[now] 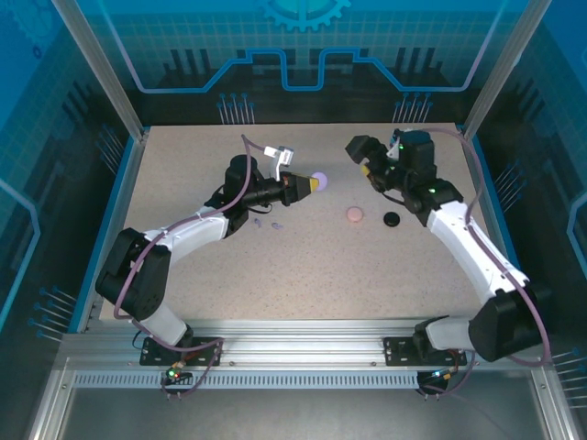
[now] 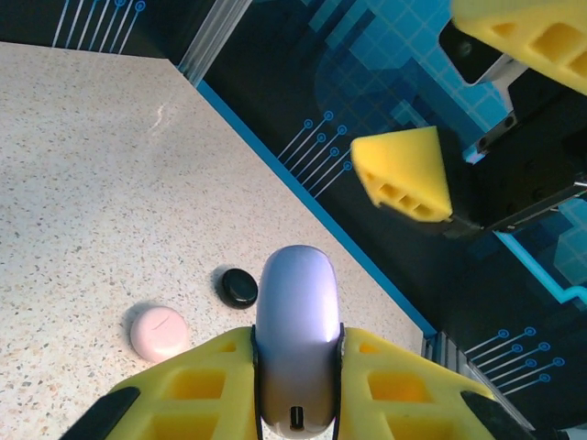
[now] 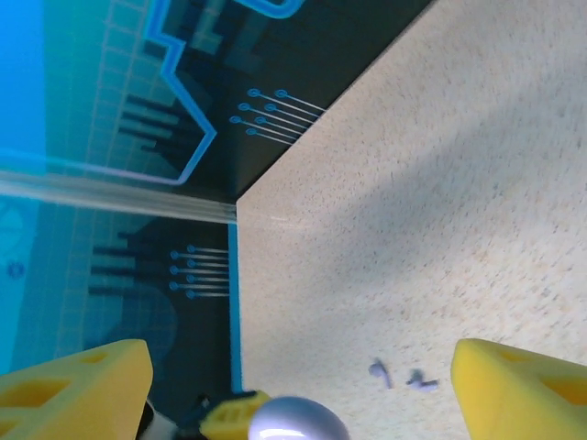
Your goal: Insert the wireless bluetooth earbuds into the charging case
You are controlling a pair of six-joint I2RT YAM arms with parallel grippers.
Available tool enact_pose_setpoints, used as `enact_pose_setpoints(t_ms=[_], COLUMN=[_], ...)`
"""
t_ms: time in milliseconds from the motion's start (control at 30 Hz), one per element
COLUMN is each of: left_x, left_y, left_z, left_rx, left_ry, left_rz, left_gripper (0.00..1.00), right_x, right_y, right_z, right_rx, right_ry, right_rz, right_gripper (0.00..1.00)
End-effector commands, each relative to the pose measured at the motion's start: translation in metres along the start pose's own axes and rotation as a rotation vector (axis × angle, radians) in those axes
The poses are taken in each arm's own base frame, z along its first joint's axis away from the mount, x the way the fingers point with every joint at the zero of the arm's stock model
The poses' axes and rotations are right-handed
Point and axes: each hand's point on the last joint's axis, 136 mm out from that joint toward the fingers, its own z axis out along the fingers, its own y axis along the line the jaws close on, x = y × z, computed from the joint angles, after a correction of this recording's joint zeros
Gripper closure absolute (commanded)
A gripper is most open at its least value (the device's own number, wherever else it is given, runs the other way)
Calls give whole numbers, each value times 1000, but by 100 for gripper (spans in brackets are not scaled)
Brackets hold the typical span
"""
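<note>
Two tiny lilac stemmed plastic earbuds [image 3: 381, 371] lie loose on the table [image 1: 303, 275], side by side, just beside the left arm's forearm [image 1: 197, 229]; neither is in a case yet. The round lilac plastic charging case [image 2: 295, 339] is off the table, pinched edge-on in the left jaws, which are closed on its two flat faces, small port end toward the wrist. The lid looks shut from here, though the seam is not clear enough to be sure. The right jaws stand wide open and raised, near the lilac case and facing it, touching nothing and holding nothing. Judgement: the step in hand is getting the lid up so the buds can go in. To do it well, the left side should keep the case steady without squeezing across the lid seam. The right should come in slowly, catch only the lid's edge, and avoid knocking the case out of a grip on smooth curved plastic. After that the case wants setting down flat, mouth up, near the buds; they are small and likely to skid when nudged. A round pink case [image 2: 158, 332] and a round black case [image 2: 237, 286] sit near each other on the table, nearer the right arm, well apart from the buds. Table surface: pale, speckled, flat, blue-edged. Around it stand aluminium frame posts [image 1: 99, 69] and blue backdrop panels [image 1: 385, 37] printed with circuit lines.
</note>
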Motion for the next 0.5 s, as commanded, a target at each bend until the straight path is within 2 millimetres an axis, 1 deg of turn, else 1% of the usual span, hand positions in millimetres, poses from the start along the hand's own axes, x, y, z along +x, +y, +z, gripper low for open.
enact_pose_setpoints(t_ms=[0, 100, 233, 467], left_x=[-10, -10, -9, -9], left_y=[-13, -15, -16, -16], left_z=[1, 3, 5, 6], left_rx=[58, 75, 87, 95], left_ry=[-7, 1, 10, 12], left_rz=[24, 19, 11, 6], left_gripper=[100, 100, 100, 100], right_x=[32, 49, 62, 77], right_y=[-2, -5, -3, -9], right_z=[-12, -19, -18, -1], right_rx=[-83, -127, -191, -207], right_ry=[132, 182, 231, 313], right_rz=[-371, -496, -558, -574], right_gripper=[15, 17, 18, 22])
